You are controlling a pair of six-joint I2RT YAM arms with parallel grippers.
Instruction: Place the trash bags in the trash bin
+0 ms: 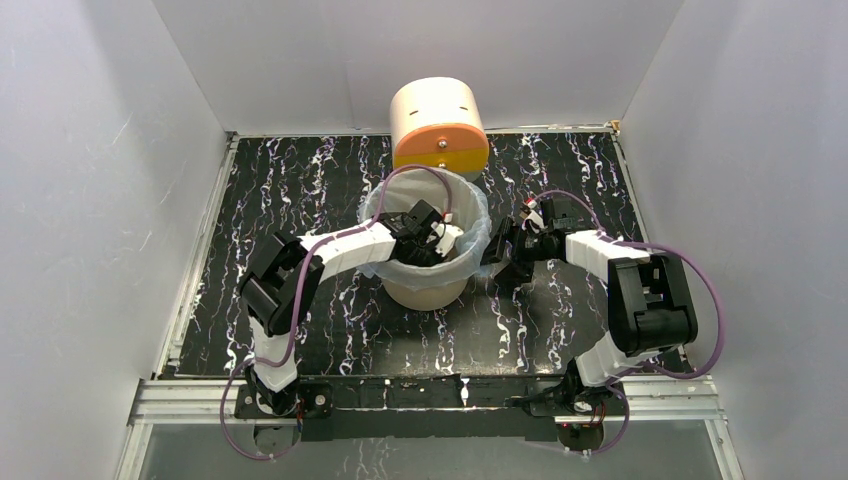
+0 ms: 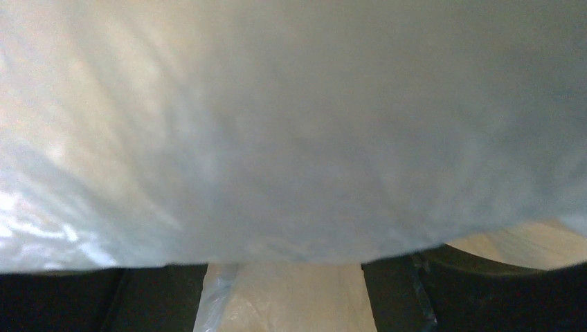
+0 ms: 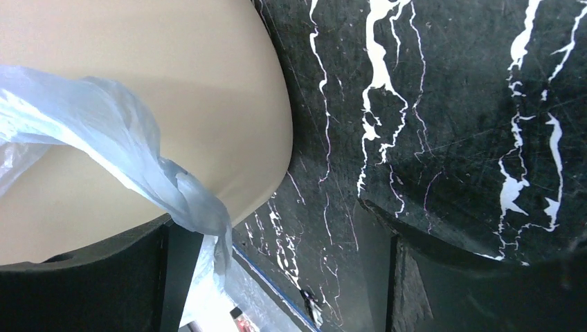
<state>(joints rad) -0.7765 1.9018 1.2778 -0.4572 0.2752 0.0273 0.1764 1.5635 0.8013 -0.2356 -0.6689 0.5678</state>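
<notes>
The beige trash bin [image 1: 425, 292] stands mid-table. The pale-blue trash bag [image 1: 377, 207] lines it and folds out over its rim. My left gripper [image 1: 432, 228] reaches into the bin's mouth. In the left wrist view the bag film [image 2: 291, 124] fills most of the frame, and my left gripper [image 2: 285, 297] is open with its fingers inside the bin. My right gripper [image 1: 497, 255] is just right of the bin, outside it. In the right wrist view it [image 3: 277, 277] is open. A twisted bag edge [image 3: 138, 159] hangs over the bin's wall [image 3: 173, 76], down beside one finger [image 3: 97, 277].
A cream cylinder with an orange-yellow front [image 1: 440, 125] stands right behind the bin at the table's far edge. White walls close in the black marbled table [image 1: 300, 180] on three sides. A metal rail [image 1: 430, 400] runs along the near edge by the arm bases.
</notes>
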